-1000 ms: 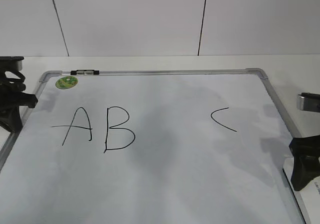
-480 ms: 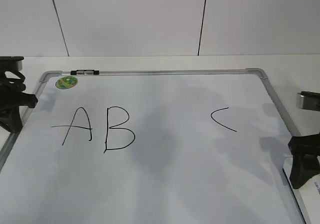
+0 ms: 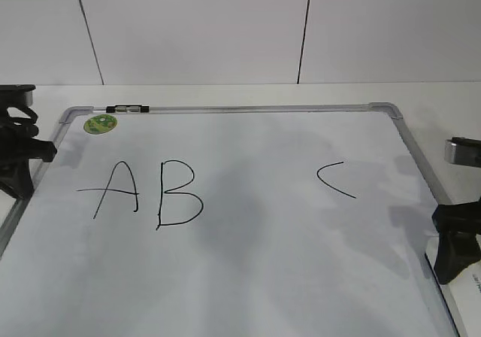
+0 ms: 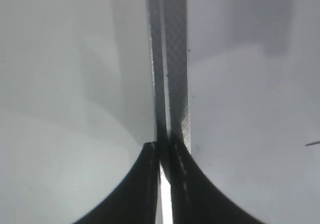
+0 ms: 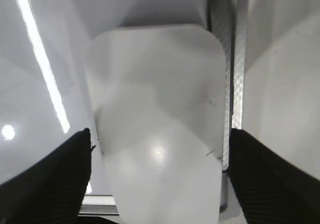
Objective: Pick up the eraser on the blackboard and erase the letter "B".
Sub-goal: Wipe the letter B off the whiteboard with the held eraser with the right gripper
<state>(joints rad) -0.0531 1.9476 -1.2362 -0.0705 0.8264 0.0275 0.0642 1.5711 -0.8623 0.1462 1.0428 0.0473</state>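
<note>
Below, the right gripper [image 5: 157, 139] hangs over the eraser [image 5: 160, 119], its two dark fingers [image 5: 45, 179] spread wide to either side of the white block, each fingertip just beside a long edge; the right wrist view does not settle whether they touch it. The eraser lies flat at the lower right corner of the blackboard [image 3: 263, 277], its right edge running along the grey frame [image 5: 234, 59], with glossy board surface and a bright streak of reflected light to its left. From the exterior view the right gripper [image 3: 456, 243] shows as a black shape at the board's right edge, low in the picture, with only a sliver of the eraser [image 3: 475, 283] visible beneath it. Across the board, the left gripper [image 4: 161, 149] is closed on nothing, its fingers pressed together with a thin bright slit between them, poised directly over the frame strip [image 4: 170, 59] on the board's left side; in the exterior view the left gripper [image 3: 19, 164] sits as a dark mass at that same edge. Between the two arms, the letter "B" [image 3: 179, 195] stands intact in thin black line, left of centre, just beside the "A" [image 3: 114, 190]. An open curve [image 3: 334, 179] is drawn well apart toward the right, and a round green sticker [image 3: 99, 124] marks the upper left corner.
</note>
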